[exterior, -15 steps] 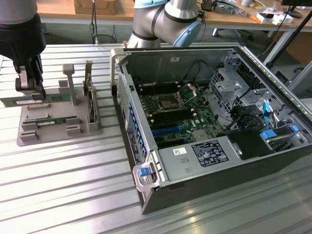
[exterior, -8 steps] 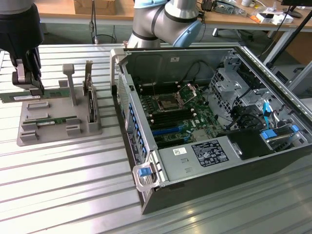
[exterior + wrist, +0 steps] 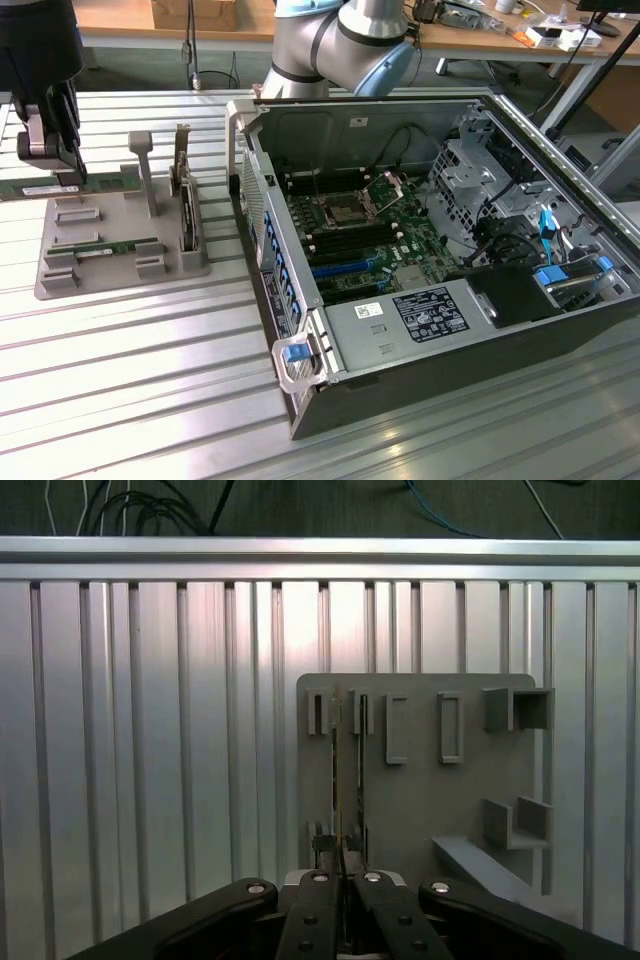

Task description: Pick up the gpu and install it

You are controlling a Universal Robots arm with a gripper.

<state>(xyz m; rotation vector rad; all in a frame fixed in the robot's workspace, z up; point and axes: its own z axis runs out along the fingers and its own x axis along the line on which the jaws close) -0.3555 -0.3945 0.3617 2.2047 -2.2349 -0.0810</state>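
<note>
The hand [image 3: 62,168] clamps the RAM stick [image 3: 33,188] just above the grey holder [image 3: 105,222]; it is probably best carried level, clear of the holder's upright posts.

A big metal table [image 3: 150,380] takes up most of the exterior view. Its top is silver-grey, made of long strips with thin grooves between them. Light makes bright white patches on the strips. In the wrist view a smooth metal rail [image 3: 300,548] runs along the table's edge. Past it lies a dark floor [image 3: 300,505] with thin cables [image 3: 160,510] on it. Behind the table, in the exterior view, a long wooden bench [image 3: 470,40] stands on grey metal legs [image 3: 588,80]. A brown cardboard box [image 3: 200,12] sits on the bench. The floor under the bench looks grey-green.
</note>
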